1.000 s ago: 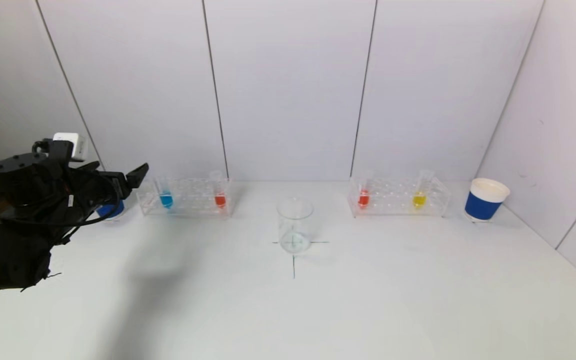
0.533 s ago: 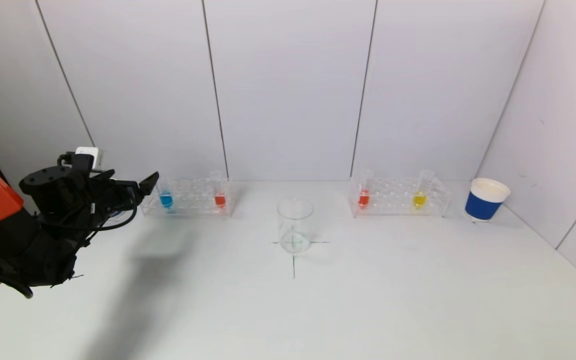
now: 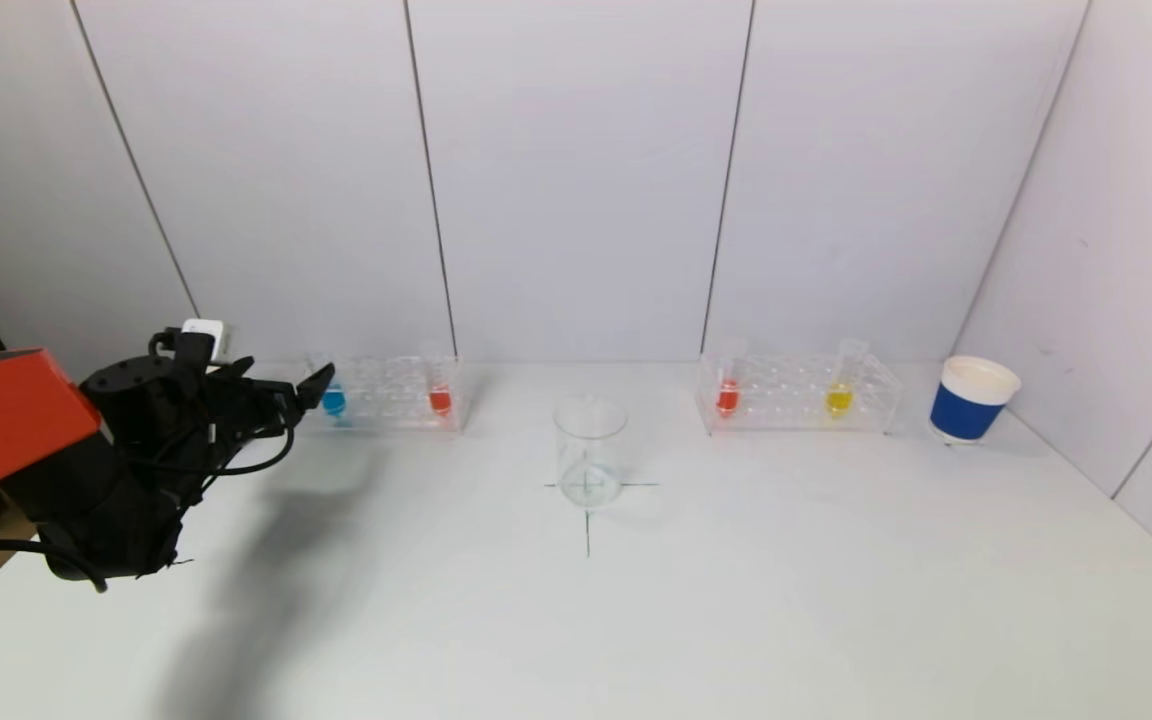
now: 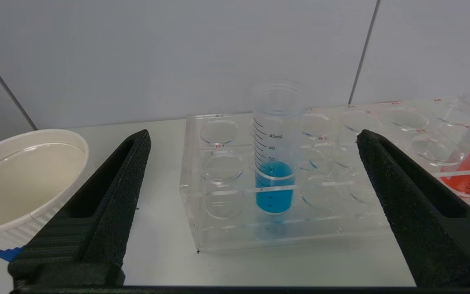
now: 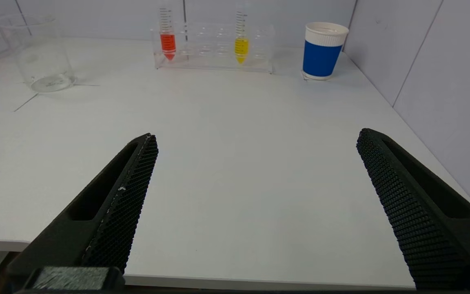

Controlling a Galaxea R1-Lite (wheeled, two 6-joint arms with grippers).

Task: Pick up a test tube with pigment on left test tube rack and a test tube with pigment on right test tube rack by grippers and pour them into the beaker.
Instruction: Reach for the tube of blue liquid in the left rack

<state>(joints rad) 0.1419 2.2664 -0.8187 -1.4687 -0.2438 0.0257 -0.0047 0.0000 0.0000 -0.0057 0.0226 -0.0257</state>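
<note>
Head view, left gripper [image 3: 314,386] just short of the left rack [image 3: 376,395] and its blue tube [image 3: 333,399], beaker [image 3: 590,451] mid-table, left wrist view, fingers [image 4: 125,179] spread wide, empty, blue tube between them, right wrist view, right gripper [image 5: 255,143] wide open, empty, at the table's near edge, well short of the right rack [image 5: 214,47].

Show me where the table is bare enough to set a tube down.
Bare: the broad front of the table before the beaker, and the gaps between it and each rack. Crowded: the back left, where the open left gripper nears the blue tube beside a cup.
</note>
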